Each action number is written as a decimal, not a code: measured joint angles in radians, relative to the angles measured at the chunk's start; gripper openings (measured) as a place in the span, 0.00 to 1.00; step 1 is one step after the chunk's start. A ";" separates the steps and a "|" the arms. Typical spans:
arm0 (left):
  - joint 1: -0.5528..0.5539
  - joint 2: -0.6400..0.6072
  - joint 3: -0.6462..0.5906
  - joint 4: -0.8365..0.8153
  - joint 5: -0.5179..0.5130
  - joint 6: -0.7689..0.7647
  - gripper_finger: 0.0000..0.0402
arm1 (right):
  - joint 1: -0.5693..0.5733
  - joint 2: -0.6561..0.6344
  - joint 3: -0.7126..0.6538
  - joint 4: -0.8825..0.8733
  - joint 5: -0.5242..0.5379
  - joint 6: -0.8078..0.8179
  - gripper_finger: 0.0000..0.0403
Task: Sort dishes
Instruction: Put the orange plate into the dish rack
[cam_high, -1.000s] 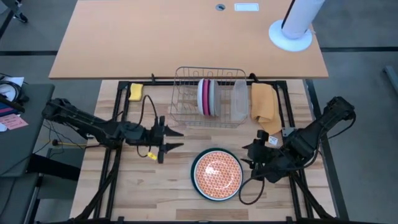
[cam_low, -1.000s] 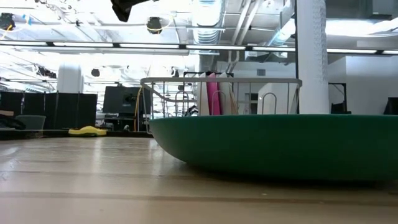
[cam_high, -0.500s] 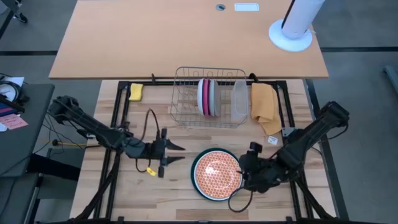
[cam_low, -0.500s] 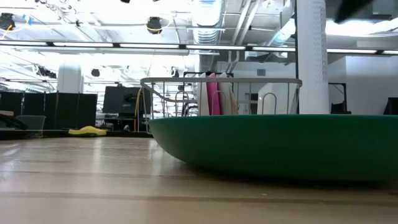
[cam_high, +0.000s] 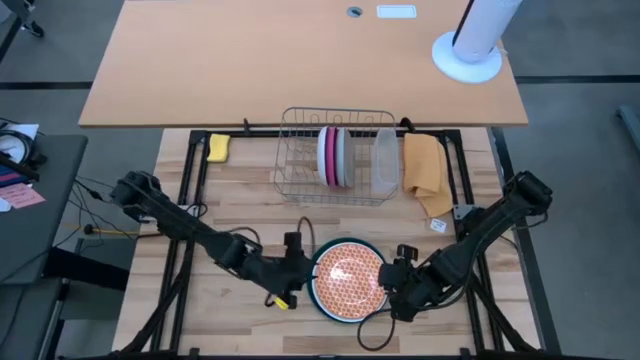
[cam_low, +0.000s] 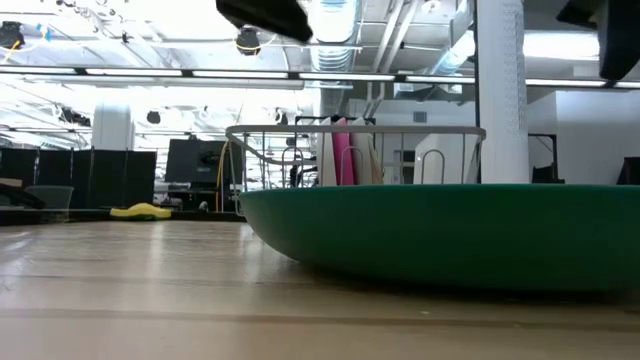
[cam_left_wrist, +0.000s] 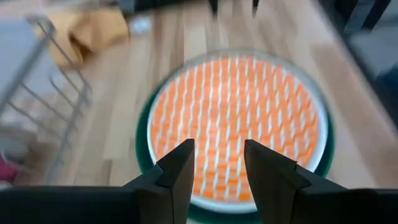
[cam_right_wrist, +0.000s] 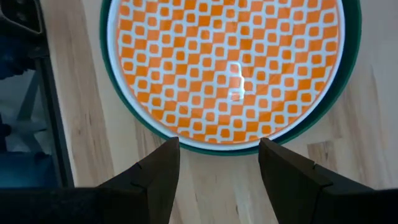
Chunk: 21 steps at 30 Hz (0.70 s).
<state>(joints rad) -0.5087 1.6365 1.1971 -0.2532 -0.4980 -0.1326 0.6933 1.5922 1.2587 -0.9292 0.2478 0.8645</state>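
Observation:
An orange-patterned plate (cam_high: 348, 277) lies stacked on a dark green plate (cam_low: 440, 235) near the table's front middle. A magenta pink plate (cam_high: 324, 155) and a pale plate (cam_high: 341, 157) stand on edge in the wire rack (cam_high: 300, 170). My left gripper (cam_high: 302, 262) is open at the stack's left rim, and in its wrist view the fingers stand over the orange-patterned plate's (cam_left_wrist: 236, 124) near rim. My right gripper (cam_high: 392, 284) is open at the stack's right rim, with the dark green plate's edge (cam_right_wrist: 217, 149) between its fingers. I cannot tell whether either gripper touches the stack.
A clear plastic tub (cam_high: 385, 160) stands at the rack's right end, with an orange cloth (cam_high: 424, 172) beside it. A yellow sponge (cam_high: 219, 147) lies at the back left. Bare wood lies at the table's near left and right of the stack.
My left gripper has gone toward the table's right and near edge, up to the stack's left rim. My right gripper has gone left and nearer, up to the stack's right rim. The plates have stayed where they were.

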 joint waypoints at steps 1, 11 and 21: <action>0.000 0.020 0.014 -0.020 0.004 0.001 0.33 | 0.000 -0.001 0.000 0.000 0.000 0.000 0.54; 0.065 0.120 0.059 -0.030 0.144 -0.048 0.33 | -0.002 -0.002 0.000 -0.009 -0.004 -0.032 0.54; 0.091 0.130 0.059 -0.109 0.183 -0.124 0.30 | -0.008 -0.002 0.000 -0.013 -0.005 -0.036 0.54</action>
<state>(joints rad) -0.4178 1.7668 1.2565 -0.3619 -0.3153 -0.2562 0.6855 1.5898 1.2587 -0.9419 0.2432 0.8288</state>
